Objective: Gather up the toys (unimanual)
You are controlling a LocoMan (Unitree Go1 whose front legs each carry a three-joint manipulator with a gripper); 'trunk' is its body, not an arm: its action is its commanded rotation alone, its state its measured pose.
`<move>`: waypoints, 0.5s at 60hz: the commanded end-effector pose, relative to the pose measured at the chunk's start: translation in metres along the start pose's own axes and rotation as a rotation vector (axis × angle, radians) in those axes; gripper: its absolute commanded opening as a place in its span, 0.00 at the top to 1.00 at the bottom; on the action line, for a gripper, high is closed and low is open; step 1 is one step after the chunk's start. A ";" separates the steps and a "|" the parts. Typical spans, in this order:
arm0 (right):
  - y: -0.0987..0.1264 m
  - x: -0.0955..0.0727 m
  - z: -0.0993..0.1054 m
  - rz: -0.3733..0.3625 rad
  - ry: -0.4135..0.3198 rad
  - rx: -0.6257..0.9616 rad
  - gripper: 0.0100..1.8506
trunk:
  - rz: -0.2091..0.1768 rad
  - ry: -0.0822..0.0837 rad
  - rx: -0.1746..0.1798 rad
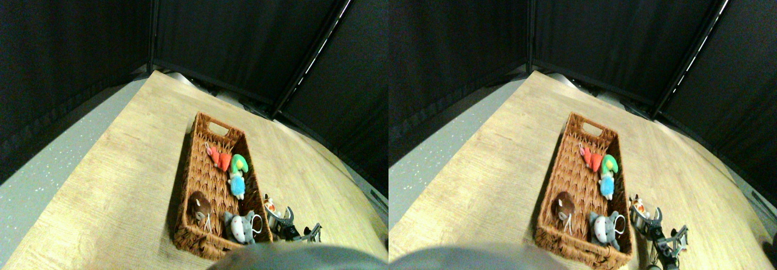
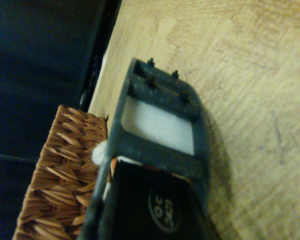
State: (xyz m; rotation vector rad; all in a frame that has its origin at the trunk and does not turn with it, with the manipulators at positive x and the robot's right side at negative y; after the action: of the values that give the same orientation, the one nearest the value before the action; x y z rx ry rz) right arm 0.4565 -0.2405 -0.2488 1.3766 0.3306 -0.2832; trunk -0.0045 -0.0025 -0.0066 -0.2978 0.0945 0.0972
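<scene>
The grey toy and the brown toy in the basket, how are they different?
The grey toy sits in the basket's near right corner; the brown toy lies by the near left wall. The grey toy looks bigger and has pale patches; the brown toy is smaller, rounder and dark. Each seems to have a white string loop, and both lie inside the basket.

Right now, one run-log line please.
basket: red, green, blue, brown, grey toys inside | white-orange toy: outside, at right gripper | grasp: unclear
</scene>
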 end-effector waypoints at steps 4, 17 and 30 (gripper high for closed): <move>0.001 0.002 0.001 0.001 -0.052 0.024 0.89 | 0.015 0.019 -0.004; 0.017 -0.003 0.002 0.051 -0.174 -0.018 0.97 | 0.009 0.015 0.003; 0.040 -0.008 0.007 0.128 -0.144 -0.054 0.97 | 0.002 0.009 0.010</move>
State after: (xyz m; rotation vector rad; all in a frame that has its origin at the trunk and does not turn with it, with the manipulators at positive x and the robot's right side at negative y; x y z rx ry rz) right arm 0.4616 -0.2445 -0.2235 1.3116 0.1862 -0.3374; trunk -0.0035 -0.0026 -0.0064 -0.2840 0.0992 0.0910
